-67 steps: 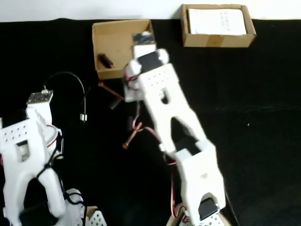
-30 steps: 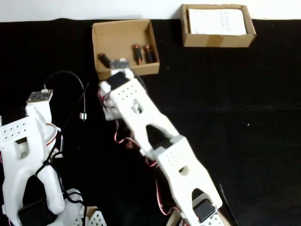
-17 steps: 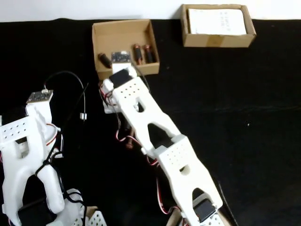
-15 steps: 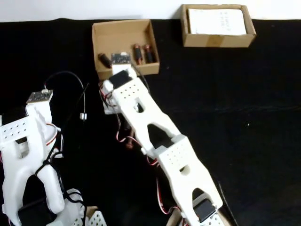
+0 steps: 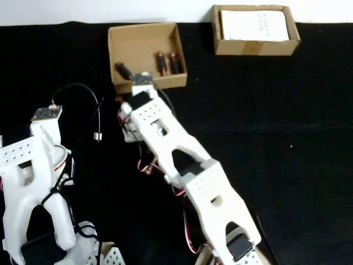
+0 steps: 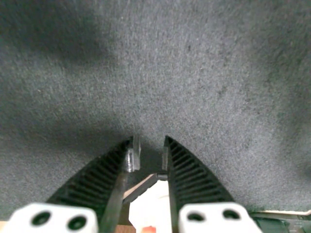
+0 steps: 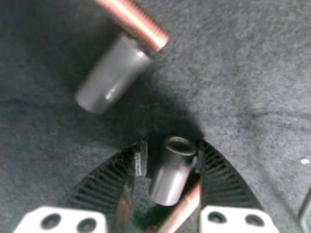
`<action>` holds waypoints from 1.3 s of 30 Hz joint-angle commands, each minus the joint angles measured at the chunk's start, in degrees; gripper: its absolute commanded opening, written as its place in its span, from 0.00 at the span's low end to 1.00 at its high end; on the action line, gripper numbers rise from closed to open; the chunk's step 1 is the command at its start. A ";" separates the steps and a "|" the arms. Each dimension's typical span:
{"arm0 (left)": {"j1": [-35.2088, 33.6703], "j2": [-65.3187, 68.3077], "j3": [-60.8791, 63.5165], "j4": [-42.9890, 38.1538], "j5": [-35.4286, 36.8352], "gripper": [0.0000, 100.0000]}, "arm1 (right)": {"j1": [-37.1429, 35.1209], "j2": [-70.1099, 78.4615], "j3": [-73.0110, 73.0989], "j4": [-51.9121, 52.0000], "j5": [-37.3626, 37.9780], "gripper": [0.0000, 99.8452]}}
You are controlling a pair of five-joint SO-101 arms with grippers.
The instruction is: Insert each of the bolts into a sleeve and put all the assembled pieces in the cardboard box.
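Right gripper [image 7: 169, 144], back from the cardboard box [image 5: 138, 47] to the mat [image 7: 252, 73]: we record it spread wide, straddling a sleeve [image 7: 171, 177] whose long axis runs roughly along the jaws, mouth outward.

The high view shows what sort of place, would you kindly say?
Probably a lab or hobby workbench for robot handling trials: a table under black cloth, two white arms mounted side by side, and an open cardboard box holding small parts.
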State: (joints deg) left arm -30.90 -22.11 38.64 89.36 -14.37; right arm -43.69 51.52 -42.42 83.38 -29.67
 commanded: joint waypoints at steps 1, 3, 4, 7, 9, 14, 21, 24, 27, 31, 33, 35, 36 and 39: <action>-0.57 0.13 -1.98 0.09 0.00 0.10 | -2.33 -1.71 1.98 -1.98 -0.26 0.16; -0.57 0.13 -2.07 0.09 0.00 0.10 | -2.59 -1.71 2.68 -3.03 -0.26 0.16; -0.57 0.13 -2.07 0.09 0.00 0.10 | -2.51 -1.71 2.86 -3.38 -0.26 0.16; -0.57 0.13 -2.07 0.09 0.00 0.10 | -1.80 -1.71 2.86 -3.56 0.09 0.16; -0.57 0.13 -2.07 0.09 0.00 0.10 | -1.36 -1.71 2.95 -3.30 0.09 0.16; -0.57 0.13 -2.07 0.09 0.00 0.10 | -1.01 -1.71 4.53 -3.21 0.09 0.09; -0.31 0.13 -2.42 0.09 0.09 0.10 | -0.31 -2.24 4.35 0.04 0.18 0.01; -0.31 0.13 -5.85 0.62 0.09 0.10 | 2.07 -3.21 0.31 4.35 0.18 0.01; 0.75 0.22 -12.26 3.87 0.18 0.10 | 6.46 -5.14 -5.76 9.63 0.18 0.01; 6.73 0.31 -20.44 8.26 1.85 0.10 | 13.76 -9.01 -14.99 17.80 1.23 0.01; 10.95 0.66 -23.43 8.62 6.42 0.10 | 18.24 -12.44 -16.40 17.63 3.08 0.01; 15.60 3.12 -26.68 8.62 11.96 0.12 | 22.11 -16.40 -16.31 17.54 4.31 0.01; 17.80 5.14 -28.53 8.62 14.51 0.13 | 23.87 -18.24 -16.13 17.54 4.92 0.01; 22.99 14.37 -35.47 8.62 22.59 0.16 | 29.32 -23.16 -13.85 17.54 6.77 0.01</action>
State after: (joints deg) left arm -12.88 -14.11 10.24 97.71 1.27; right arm -19.16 36.75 -55.69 100.44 -24.57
